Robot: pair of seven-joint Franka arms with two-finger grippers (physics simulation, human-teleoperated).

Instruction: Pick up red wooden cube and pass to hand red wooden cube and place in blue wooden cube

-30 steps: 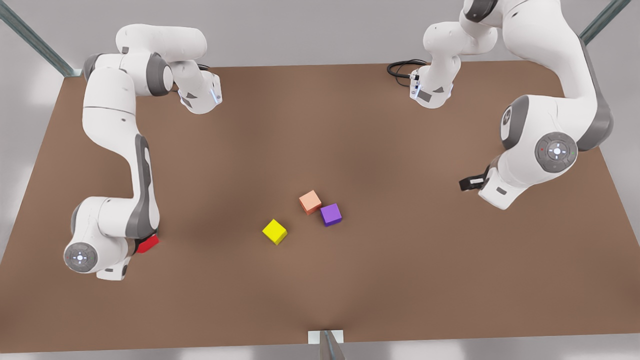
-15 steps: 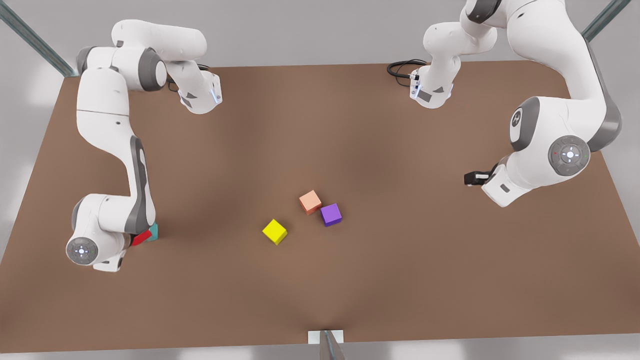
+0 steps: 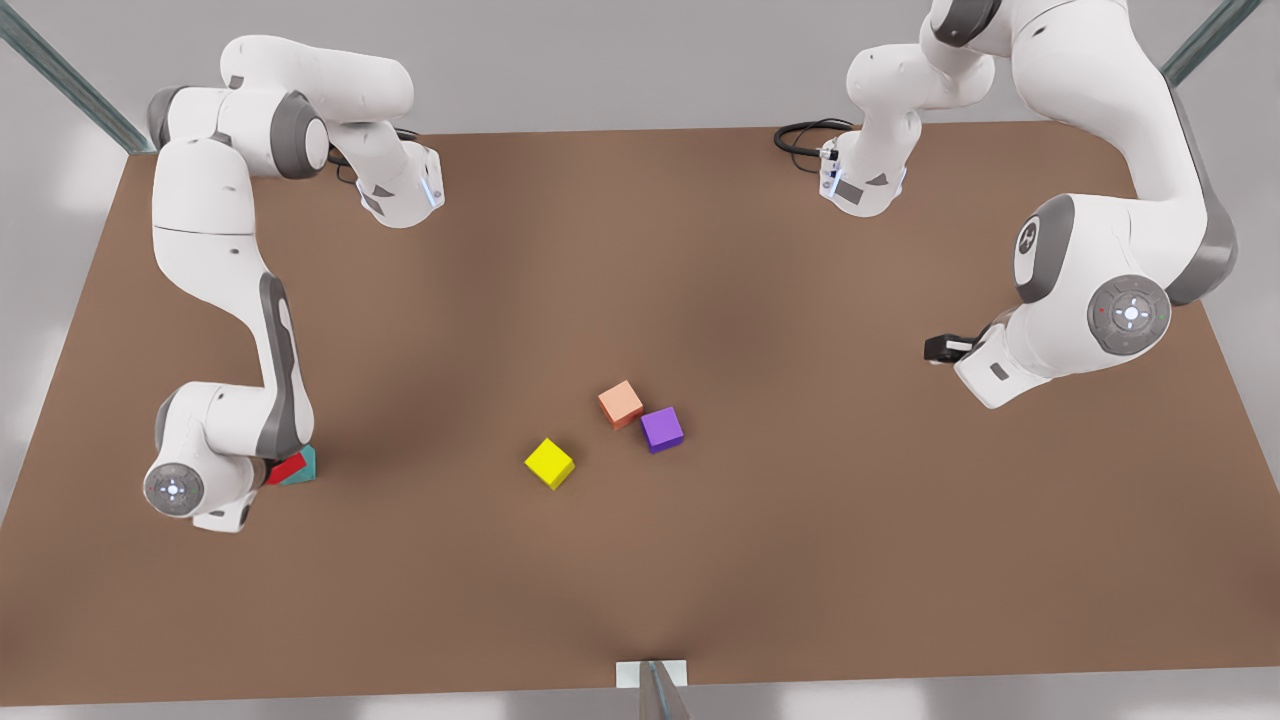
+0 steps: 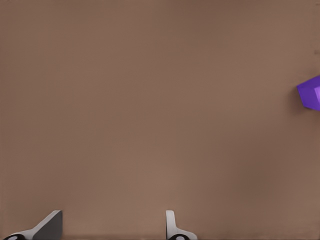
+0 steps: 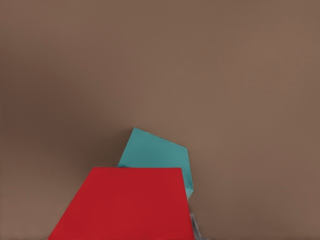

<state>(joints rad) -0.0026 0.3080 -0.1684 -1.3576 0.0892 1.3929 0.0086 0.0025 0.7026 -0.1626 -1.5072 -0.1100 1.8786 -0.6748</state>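
Note:
The red wooden cube point(image 3: 284, 468) hangs tilted in my right gripper point(image 3: 268, 474), which is shut on it at the front view's left. In the right wrist view the red wooden cube point(image 5: 125, 205) sits large between the fingers, one grey finger point(image 5: 194, 227) showing beside it. The blue wooden cube point(image 5: 157, 156), teal, lies on the table just past and below it, partly covered. From the front the blue wooden cube point(image 3: 303, 465) peeks out beside the red one. The hand, my left gripper point(image 4: 112, 231), hovers open over bare table at the front view's right point(image 3: 941, 348).
A purple cube point(image 3: 662, 428), a salmon-orange cube point(image 3: 621, 404) and a yellow cube point(image 3: 549, 463) lie near the middle of the brown table point(image 3: 800, 560). The purple cube point(image 4: 312, 93) also shows in the left wrist view. A black cable point(image 3: 800, 135) lies at the far edge.
The right arm has drawn the red cube toward the front view's left and lowered it over the teal cube, which came into sight. The left arm lifted and shifted slightly.

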